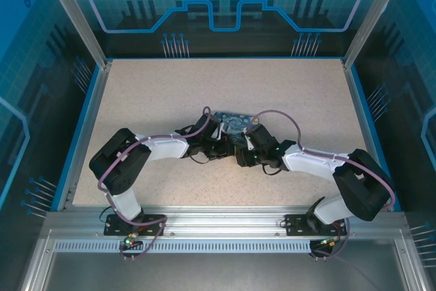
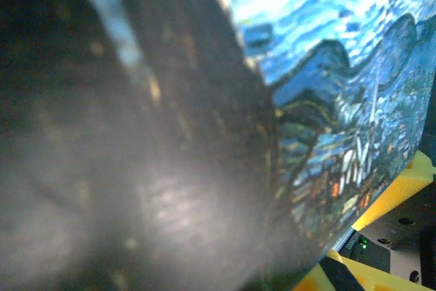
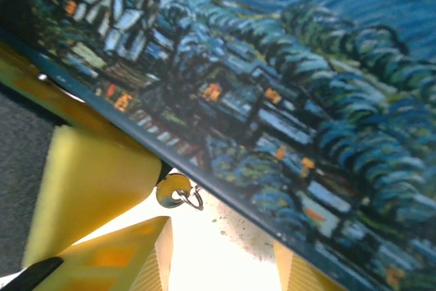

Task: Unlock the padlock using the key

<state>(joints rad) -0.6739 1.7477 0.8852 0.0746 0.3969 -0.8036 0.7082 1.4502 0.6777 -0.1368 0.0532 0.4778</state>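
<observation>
Speckled table: left pincer, right pincer flank painted box (lengthwise left-right); grips untellable.

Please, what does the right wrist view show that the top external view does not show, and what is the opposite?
Right wrist view: painted houses on the blue-and-yellow swirl-painted rectangular box, yellow fingers, and a small round brass-coloured metal piece with a wire ring close beside the box's edge. Top external view: two white-and-black arms, left and right, meeting at the box from both sides, on a speckled beige table. Shared: the box itself.
</observation>
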